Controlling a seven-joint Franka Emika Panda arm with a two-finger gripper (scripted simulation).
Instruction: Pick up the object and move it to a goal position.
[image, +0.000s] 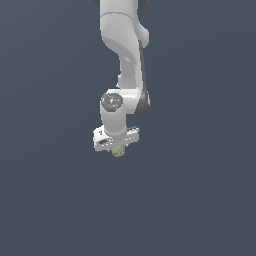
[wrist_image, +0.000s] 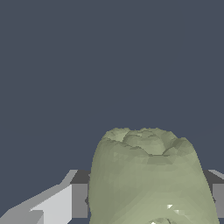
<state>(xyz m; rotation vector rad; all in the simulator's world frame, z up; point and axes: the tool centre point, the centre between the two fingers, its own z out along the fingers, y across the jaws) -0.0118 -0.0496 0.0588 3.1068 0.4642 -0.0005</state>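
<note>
Lump (image: 118, 151) first, as the exterior view shows it: a small, roundish, pale olive-green thing sitting right under the white hand (image: 116, 138) of the arm (image: 124, 55), tucked up against its underside. It is much narrower than the hand's crossbar. The arm comes down from the top edge, bends at a joint with a mottled grey cap (image: 112, 101), and ends in the hand, which is slightly tilted, lower toward the exterior view's left. Around everything is a flat dark blue-grey backdrop (image: 45, 190); no bench edge can be told, and whether the lump rests on anything is not clear. The fingers themselves are too small to make out in this view.

From the wrist view, the lump (wrist_image: 148, 175) fills the lower middle, very close to the camera. Its surface is mottled and lumpy, with a dented, crinkled crown and paler green flanks. A grey finger (wrist_image: 78, 199) stands hard against one flank, with a lighter grey sloping part of the hand beside it; a second grey finger (wrist_image: 217, 199) shows at the other flank by the picture's edge. Both meet the lump's sides with no gap visible, so the fingers are wide apart, clasping the lump between them. Behind is the same plain dark blue-grey.
</note>
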